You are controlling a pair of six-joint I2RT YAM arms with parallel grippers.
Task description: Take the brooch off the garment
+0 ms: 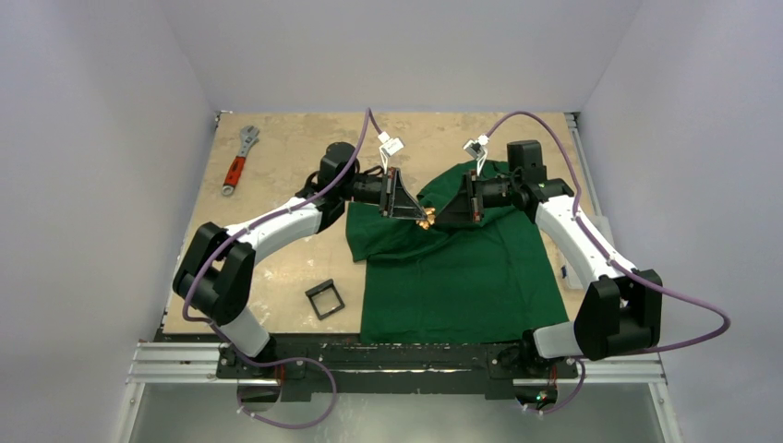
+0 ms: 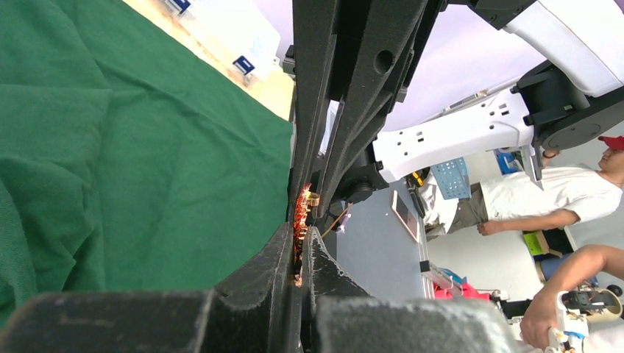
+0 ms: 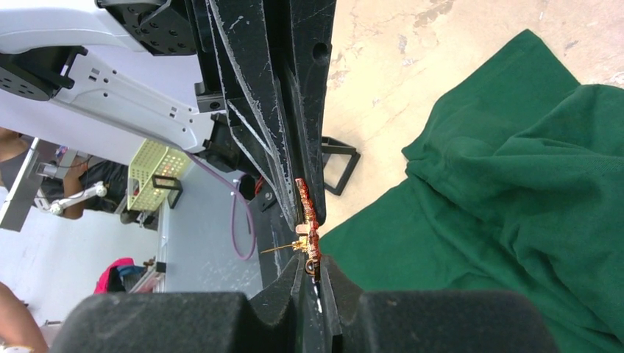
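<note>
The brooch (image 1: 426, 221), a tiny orange-red jagged ornament with gold fittings, is held in the air between both grippers, above the upper left part of the dark green garment (image 1: 462, 277). My left gripper (image 1: 419, 218) is shut on one end of it and my right gripper (image 1: 434, 222) on the other. In the left wrist view the brooch (image 2: 300, 217) is pinched edge-on between my fingertips (image 2: 298, 246), beside the garment (image 2: 147, 147). In the right wrist view the brooch (image 3: 307, 220) sticks out of my jaws (image 3: 313, 268), its gold pin pointing sideways with no cloth on it. The garment (image 3: 500, 184) lies below.
A red-handled wrench (image 1: 237, 164) lies at the far left of the table. A small black square frame (image 1: 325, 300) sits left of the shirt's hem and also shows in the right wrist view (image 3: 338, 165). The shirt is bunched up under the right arm.
</note>
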